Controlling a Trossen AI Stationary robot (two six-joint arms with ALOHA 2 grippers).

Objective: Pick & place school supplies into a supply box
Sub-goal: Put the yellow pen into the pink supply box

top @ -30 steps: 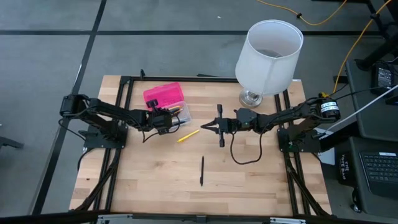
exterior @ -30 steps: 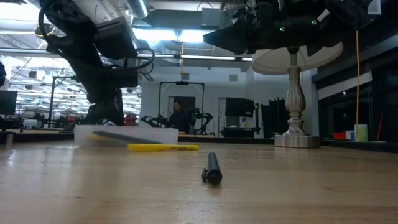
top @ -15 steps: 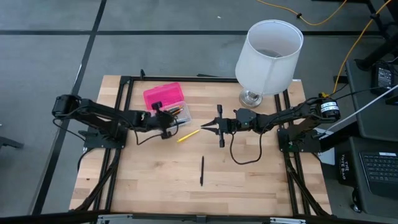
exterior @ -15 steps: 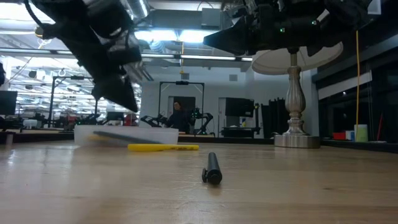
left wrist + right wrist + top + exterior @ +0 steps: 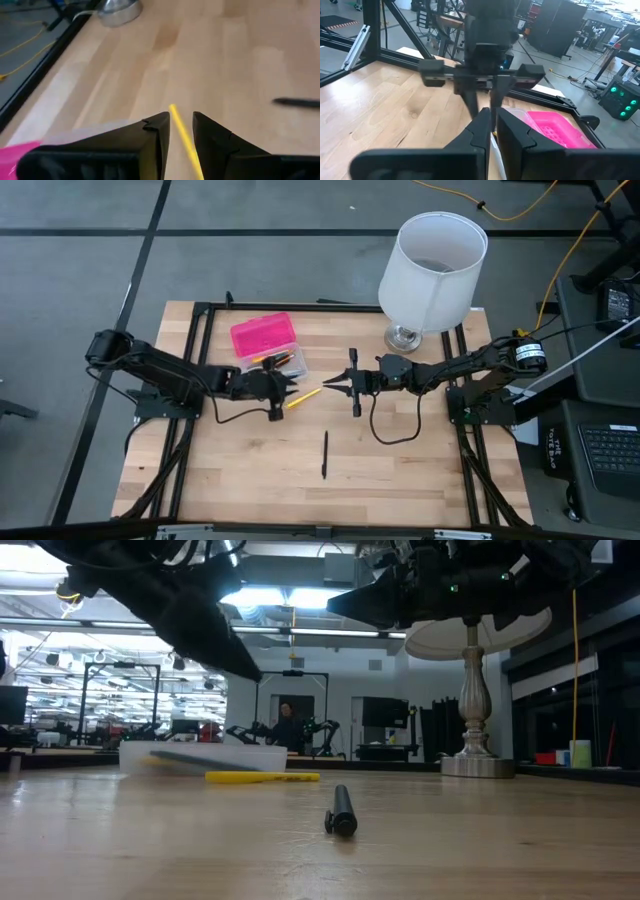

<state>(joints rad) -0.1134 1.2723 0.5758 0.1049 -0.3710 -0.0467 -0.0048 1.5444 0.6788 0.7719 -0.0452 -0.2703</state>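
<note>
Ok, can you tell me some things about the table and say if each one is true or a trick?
1. The left gripper is still well above the yellow pencil. True: its fingers are in the air, not around the pencil's end.
2. The pink supply box is by the right arm. False: it lies on the left arm's side.
3. A black pen lies alone on the wooden table. True.
4. The white lampshade has fallen over. False: it stands upright at the table's back.
5. The right gripper is holding scissors. False: nothing shows between its fingers.
</note>
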